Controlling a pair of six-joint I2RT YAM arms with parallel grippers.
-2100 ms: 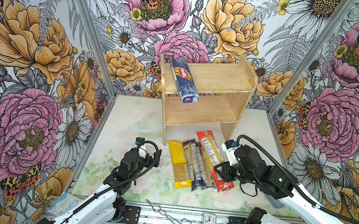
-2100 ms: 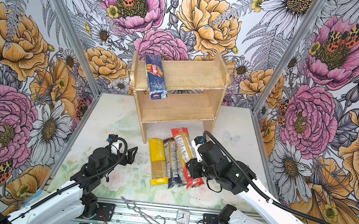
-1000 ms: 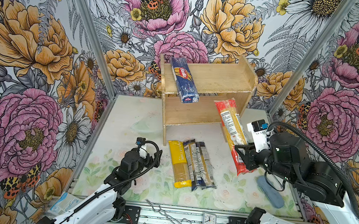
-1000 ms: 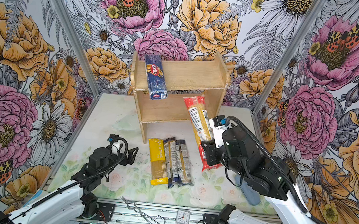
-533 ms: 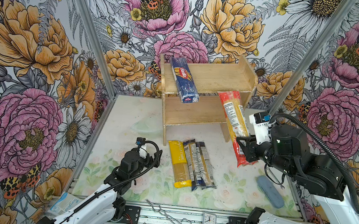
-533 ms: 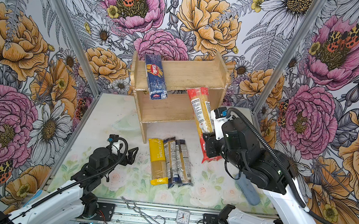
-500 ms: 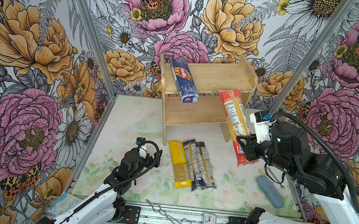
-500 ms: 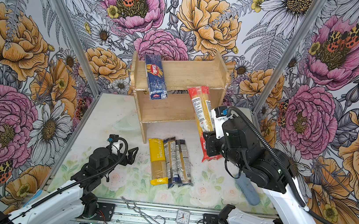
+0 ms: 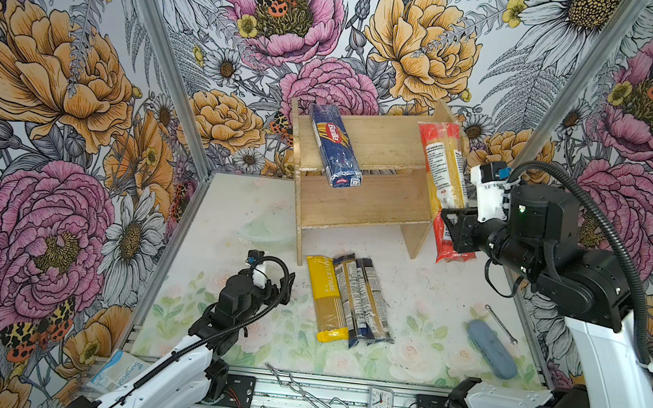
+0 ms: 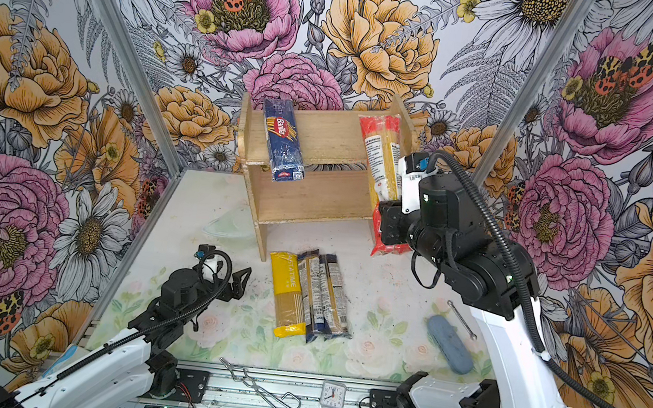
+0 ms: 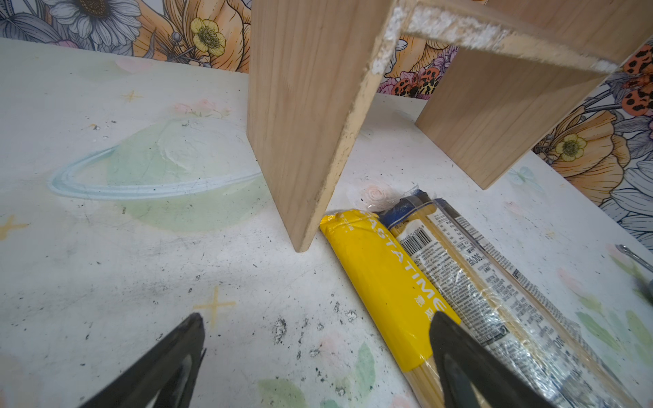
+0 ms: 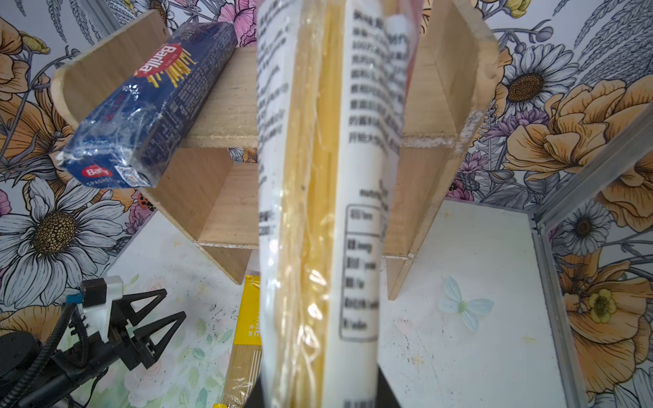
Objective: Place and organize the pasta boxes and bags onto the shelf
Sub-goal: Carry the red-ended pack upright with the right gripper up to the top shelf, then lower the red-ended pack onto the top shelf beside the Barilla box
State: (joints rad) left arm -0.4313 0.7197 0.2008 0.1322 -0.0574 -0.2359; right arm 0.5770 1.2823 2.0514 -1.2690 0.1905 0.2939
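Red-ended spaghetti pack [image 9: 444, 168], clamped near its lower end by the right gripper [image 9: 455, 225], runs lengthwise away from it, far end over the shelf [image 9: 386, 145] top board.

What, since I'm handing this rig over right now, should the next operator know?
Right gripper: shut on the red-ended pack, far end over the shelf's top board, right side.
Left gripper: open, empty, low over the table.
Done: Barilla pack on top board, overhanging the front.
Left: set the red-ended pack down; shelve yellow pack and two dark-ended packs lying before the shelf.
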